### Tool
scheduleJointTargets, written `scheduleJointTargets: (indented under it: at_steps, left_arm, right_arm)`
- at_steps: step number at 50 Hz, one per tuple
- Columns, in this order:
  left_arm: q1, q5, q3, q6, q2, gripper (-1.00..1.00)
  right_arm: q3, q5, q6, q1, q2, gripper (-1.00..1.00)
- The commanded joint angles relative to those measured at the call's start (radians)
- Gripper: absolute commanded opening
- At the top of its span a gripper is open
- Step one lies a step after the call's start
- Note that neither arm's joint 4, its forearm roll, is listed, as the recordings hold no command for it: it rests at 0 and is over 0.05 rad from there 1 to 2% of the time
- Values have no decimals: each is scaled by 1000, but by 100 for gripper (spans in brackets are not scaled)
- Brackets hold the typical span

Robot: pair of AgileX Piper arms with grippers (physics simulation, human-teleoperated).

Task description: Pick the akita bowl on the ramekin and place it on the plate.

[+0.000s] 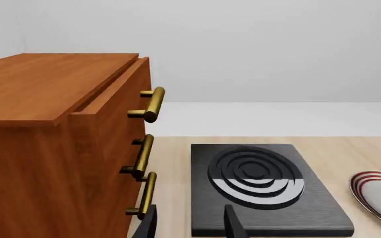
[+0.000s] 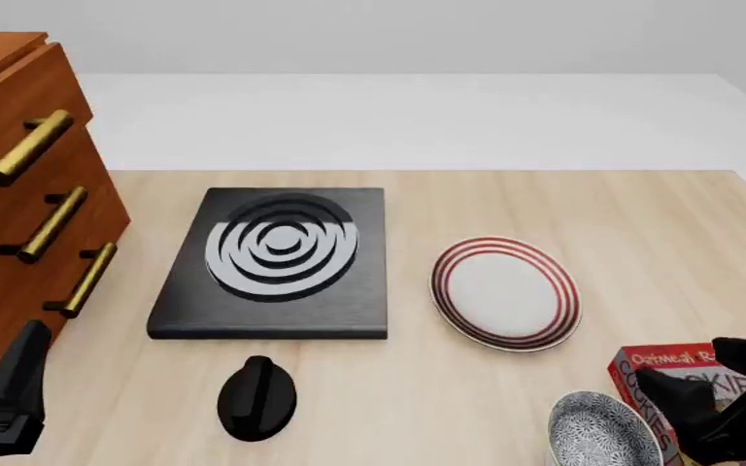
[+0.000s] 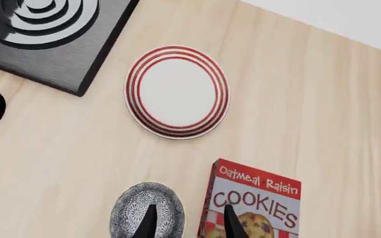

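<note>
The akita bowl point(image 2: 601, 430), speckled black and white, stands at the table's near right edge, close beside a cookie box. The ramekin is hidden from every view. The plate point(image 2: 504, 292), white with red rings, lies further in, right of the stove; it also shows in both wrist views point(image 3: 176, 92) point(image 1: 380, 195). My right gripper point(image 3: 190, 224) hangs open above the bowl point(image 3: 147, 212), one finger over the bowl's rim and the other over the box; in the front view my right gripper point(image 2: 717, 408) shows just right of the bowl. My left gripper point(image 1: 190, 227) stands open and empty by the cabinet, at the front view's lower left point(image 2: 8, 390).
A black stove point(image 2: 276, 262) with grey rings lies left of the plate. A black knob-shaped object point(image 2: 257, 398) sits in front of it. A wooden cabinet point(image 2: 16, 194) with brass handles fills the left side. The oatmeal raisin cookie box point(image 3: 253, 203) lies right of the bowl.
</note>
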Motion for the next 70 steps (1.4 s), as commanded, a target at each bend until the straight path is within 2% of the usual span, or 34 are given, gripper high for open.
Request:
scheduleJointTargets:
  at_steps: [1, 12, 31, 54, 70]
  left_arm:
    - [0, 0, 0, 0, 0, 100]
    - [0, 0, 0, 0, 0, 100]
    - [0, 0, 0, 0, 0, 100]
    - [0, 0, 0, 0, 0, 100]
    - [0, 0, 0, 0, 0, 100]
  right_arm:
    - [56, -24, 11, 4, 27, 100]
    - [91, -40, 25, -8, 48, 100]
    - [164, -133, 48, -8, 121, 100]
    - [203, -157, 72, -5, 144, 100]
    - [238, -230, 91, 5, 206, 100]
